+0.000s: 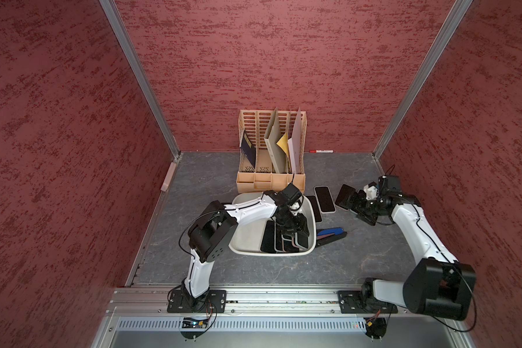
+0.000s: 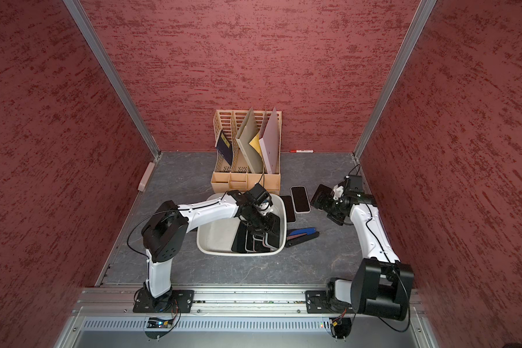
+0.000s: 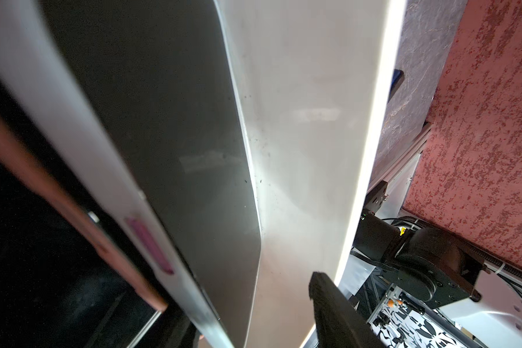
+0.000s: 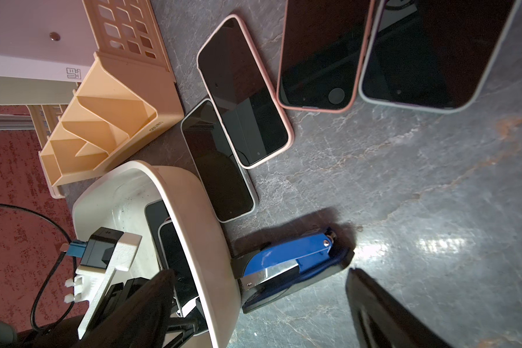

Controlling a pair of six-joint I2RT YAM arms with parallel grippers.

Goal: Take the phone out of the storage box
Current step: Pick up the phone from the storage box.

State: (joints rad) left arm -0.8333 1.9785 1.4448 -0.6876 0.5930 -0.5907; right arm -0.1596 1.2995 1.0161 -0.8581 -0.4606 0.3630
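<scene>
The off-white storage box [image 1: 245,241] [image 2: 213,239] sits mid-table, with several dark phones [image 1: 268,238] [image 2: 239,238] lying face up and overlapping along its right side. My left gripper [image 1: 293,232] [image 2: 262,230] reaches down among them. In the left wrist view a silver-edged phone [image 3: 169,126] leans close to the box wall [image 3: 308,120]. One finger [image 3: 332,304] stands clear of that phone and the other is hidden behind it. My right gripper [image 1: 356,208] [image 2: 329,208] hovers wide open right of the box, holding nothing.
Outside the box, several phones lie flat on the table [image 1: 324,199] [image 4: 244,90] [image 4: 320,54] [image 4: 434,54]. A blue stapler [image 1: 332,233] [image 4: 287,256] rests against the box's right side. A beige file rack [image 1: 271,177] stands behind, with a red marker [image 1: 321,150] by the back wall.
</scene>
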